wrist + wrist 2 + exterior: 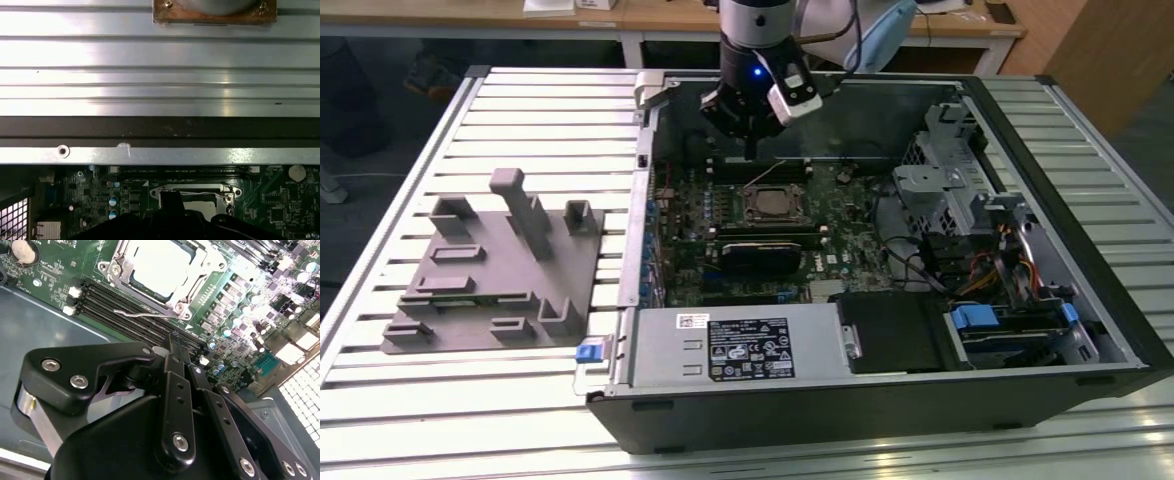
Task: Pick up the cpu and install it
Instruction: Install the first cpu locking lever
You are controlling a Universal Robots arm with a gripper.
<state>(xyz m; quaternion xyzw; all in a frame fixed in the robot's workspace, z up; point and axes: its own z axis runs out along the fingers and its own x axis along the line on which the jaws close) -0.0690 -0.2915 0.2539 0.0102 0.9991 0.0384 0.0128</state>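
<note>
The cpu (156, 264), a silvery-white square, lies inside the metal-framed socket (114, 269) on the green motherboard (847, 235). In the exterior view the cpu (774, 203) sits mid-board in the open computer case. My gripper (754, 148) hangs above the board's rear edge, behind the socket and apart from it. Its black fingers (175, 385) meet at the tips, shut with nothing between them. The socket's thin wire lever (142, 313) slants up from the socket's side nearest the gripper (173, 338). The first wrist view shows the cpu (202, 202) beyond the dark gripper body.
A grey plastic fixture (494, 265) rests on the slatted metal table (534, 110) at the exterior view's left of the case. Inside the case are memory slots (130, 310), a black cooler (754, 255), a drive cage (947, 180) and a power supply (740, 345).
</note>
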